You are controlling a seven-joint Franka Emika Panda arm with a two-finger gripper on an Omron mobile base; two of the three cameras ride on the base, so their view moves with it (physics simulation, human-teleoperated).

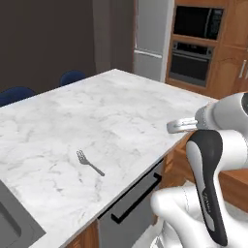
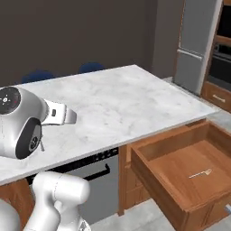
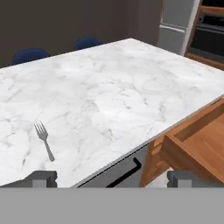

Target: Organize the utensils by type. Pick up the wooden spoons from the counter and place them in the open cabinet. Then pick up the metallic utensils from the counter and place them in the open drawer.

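Well to the left on the white marble counter (image 1: 111, 111), near its front edge, lies the grey metal fork (image 1: 89, 162), flat on the stone with its tines pointing away from the robot and its handle running toward the counter's edge; in the hand view the same fork (image 3: 44, 139) sits at the lower left, just above the left fingertip. Behind the counter's far side, the tops of two blue chairs (image 3: 30, 55) show against the dark wall. Below the counter's edge, a grey appliance front with a black bar handle (image 1: 137, 198) stands beneath the slab. The gripper (image 3: 111, 178) hangs off the counter's front edge, touching nothing, its two dark fingertips (image 3: 42, 178) standing wide apart with nothing between them. Further right, the reddish-brown wooden drawer (image 2: 155, 169) is pulled out, and a thin grey metal spoon (image 2: 200, 173) lies on its flat bottom. At the far right stand a grey fridge (image 2: 195, 45) and a dark wall oven (image 1: 192, 64) set in brown cabinetry.
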